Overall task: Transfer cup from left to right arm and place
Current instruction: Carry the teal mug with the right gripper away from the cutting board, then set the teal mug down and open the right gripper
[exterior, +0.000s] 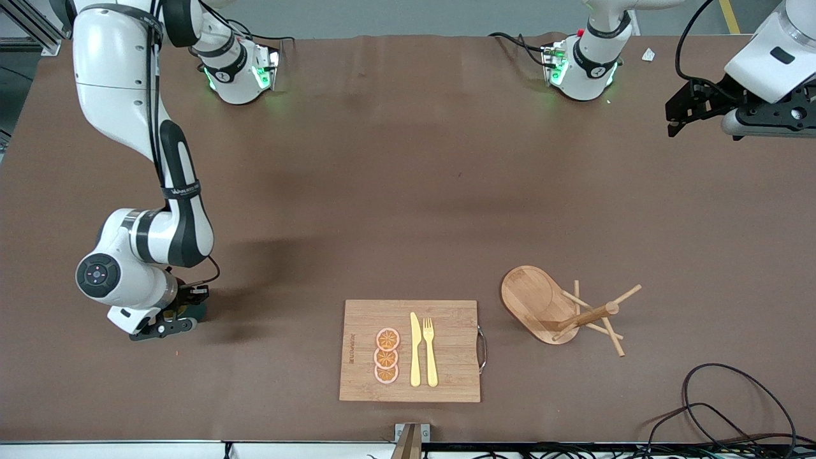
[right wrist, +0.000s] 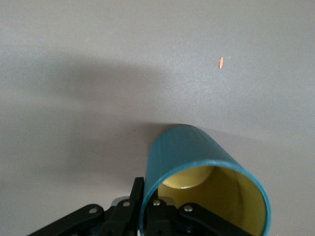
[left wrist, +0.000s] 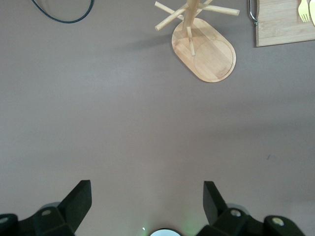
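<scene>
Front view: you have the right end effector (exterior: 167, 324) low at the table (exterior: 395, 178), toward the right arm's end of it and about level with the cutting board (exterior: 409, 350), with a sliver of the cup (exterior: 196, 310) showing dark teal beside the fingers. The wrist hides most of the mug, so from here you cannot judge whether its base rests on the table or hangs just above. The left end effector (exterior: 677, 115) waits high over the left arm's end of the table, near its base, well apart from everything; that parking fits a handover already finished. The knife (exterior: 415, 349), fork (exterior: 430, 352) and three fruit slices (exterior: 386, 356) lie on the board, and the mug tree (exterior: 574, 312) stands beside it toward the left arm's end. Left wrist view: the left end effector (left wrist: 147, 206) is spread wide and holds nothing; only bare table lies under it, with the mug tree (left wrist: 202, 46) and a corner of the board (left wrist: 283, 22) in sight. Right wrist view: the right end effector (right wrist: 147, 211) is clamped on the cup (right wrist: 194, 162) at the wall near the rim, one finger apparently inside and one outside, which leaves the tan interior open to the camera. The teal wall runs down to meet its own shadow on the table, so the mug probably touches or nearly touches. A rim pinch like this suits an upright set-down; what remains, as you would log it, is the release.
</scene>
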`<state>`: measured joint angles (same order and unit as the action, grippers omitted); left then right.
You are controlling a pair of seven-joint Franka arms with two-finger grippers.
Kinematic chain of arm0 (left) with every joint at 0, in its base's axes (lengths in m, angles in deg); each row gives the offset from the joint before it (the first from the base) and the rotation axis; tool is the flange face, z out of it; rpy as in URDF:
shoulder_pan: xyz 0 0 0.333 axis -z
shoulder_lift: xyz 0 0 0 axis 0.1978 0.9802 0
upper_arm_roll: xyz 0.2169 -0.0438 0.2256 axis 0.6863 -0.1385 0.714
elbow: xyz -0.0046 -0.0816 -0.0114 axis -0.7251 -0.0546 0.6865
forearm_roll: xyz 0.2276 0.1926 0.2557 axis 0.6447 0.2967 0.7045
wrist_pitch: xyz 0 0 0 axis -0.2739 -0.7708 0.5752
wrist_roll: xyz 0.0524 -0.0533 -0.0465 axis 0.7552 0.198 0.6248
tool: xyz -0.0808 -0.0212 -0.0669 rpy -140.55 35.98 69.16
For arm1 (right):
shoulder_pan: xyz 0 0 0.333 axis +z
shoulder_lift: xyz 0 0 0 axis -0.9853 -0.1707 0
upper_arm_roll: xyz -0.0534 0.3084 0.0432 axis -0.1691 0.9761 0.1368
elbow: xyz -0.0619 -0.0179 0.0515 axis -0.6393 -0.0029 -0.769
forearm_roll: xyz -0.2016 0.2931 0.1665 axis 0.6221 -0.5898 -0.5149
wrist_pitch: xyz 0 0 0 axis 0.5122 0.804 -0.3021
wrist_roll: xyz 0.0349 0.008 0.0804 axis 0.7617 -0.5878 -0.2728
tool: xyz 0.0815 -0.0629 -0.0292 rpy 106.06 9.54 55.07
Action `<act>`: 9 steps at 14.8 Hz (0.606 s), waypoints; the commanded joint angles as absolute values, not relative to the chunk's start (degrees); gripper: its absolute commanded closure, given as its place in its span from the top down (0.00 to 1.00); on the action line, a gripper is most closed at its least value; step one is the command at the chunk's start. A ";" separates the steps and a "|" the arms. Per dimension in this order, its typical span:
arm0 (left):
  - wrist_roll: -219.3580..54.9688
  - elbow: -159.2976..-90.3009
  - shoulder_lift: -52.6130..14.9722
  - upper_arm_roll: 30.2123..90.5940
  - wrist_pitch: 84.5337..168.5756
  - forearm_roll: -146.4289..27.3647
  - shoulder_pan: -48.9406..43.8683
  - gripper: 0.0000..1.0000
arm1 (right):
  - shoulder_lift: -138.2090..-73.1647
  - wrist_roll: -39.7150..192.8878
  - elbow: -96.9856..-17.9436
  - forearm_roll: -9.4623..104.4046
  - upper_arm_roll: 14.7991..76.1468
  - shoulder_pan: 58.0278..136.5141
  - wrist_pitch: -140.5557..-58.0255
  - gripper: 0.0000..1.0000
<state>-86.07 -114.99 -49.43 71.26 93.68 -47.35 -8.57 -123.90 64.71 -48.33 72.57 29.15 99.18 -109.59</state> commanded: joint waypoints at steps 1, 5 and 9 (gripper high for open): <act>-86.62 -115.79 -50.51 71.26 94.03 -48.08 -8.95 1.00 | -124.06 64.48 -46.95 73.59 30.27 98.71 -109.44 0.66; -86.62 -115.70 -50.51 71.35 93.94 -48.08 -9.04 1.00 | -120.04 64.48 -44.40 73.15 30.00 97.66 -108.65 1.00; -86.62 -115.70 -50.24 71.26 94.03 -48.08 -8.95 1.00 | -107.74 71.50 -44.66 73.77 29.83 98.19 -99.71 1.00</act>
<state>-86.07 -115.07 -49.43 71.31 93.68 -47.35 -8.67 -116.33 67.83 -42.08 72.61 28.78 98.64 -104.41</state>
